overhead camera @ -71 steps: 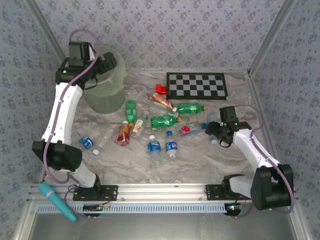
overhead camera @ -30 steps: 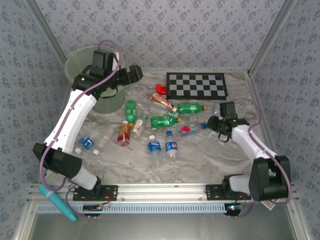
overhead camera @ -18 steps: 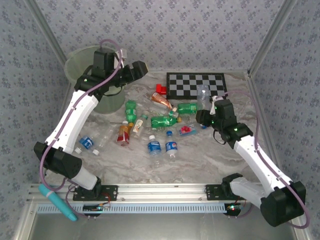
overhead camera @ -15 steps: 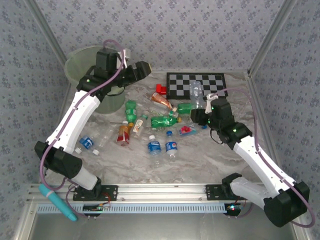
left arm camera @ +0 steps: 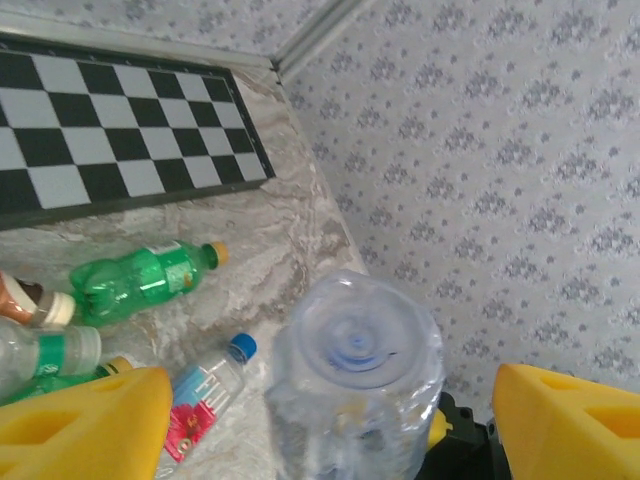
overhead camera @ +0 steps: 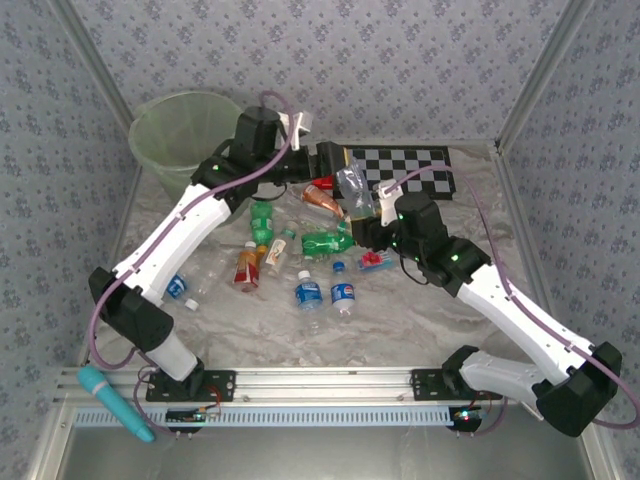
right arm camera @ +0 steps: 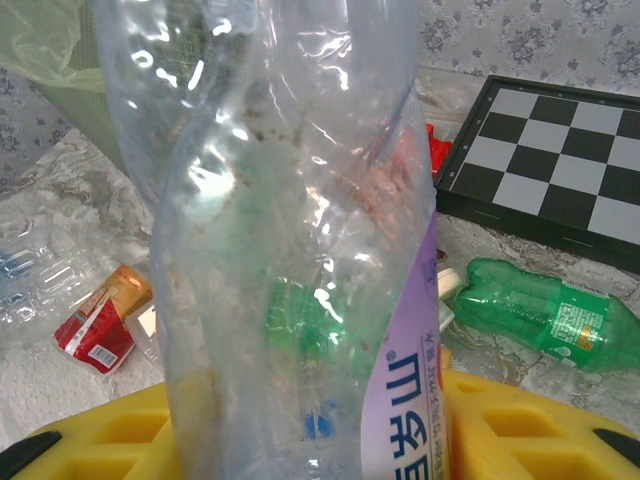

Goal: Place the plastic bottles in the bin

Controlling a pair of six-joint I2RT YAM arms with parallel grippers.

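Gripping a crumpled clear bottle (overhead camera: pixel 357 188) in the right claw (right arm camera: pixel 310 435), raised off the counter (overhead camera: pixel 400 330) just in front of the checkerboard (overhead camera: pixel 425 172), purple label low on its side. Flanking that bottle's round end with the left claw (overhead camera: pixel 332 162), spread wide, both fingers clear of the plastic. Lying on the counter below: green bottles (overhead camera: pixel 328 241), blue-labelled bottles (overhead camera: pixel 309 293), an orange-red bottle (overhead camera: pixel 247 268). Standing well apart in the far left corner: the bin (overhead camera: pixel 150 125), pale green, upright.
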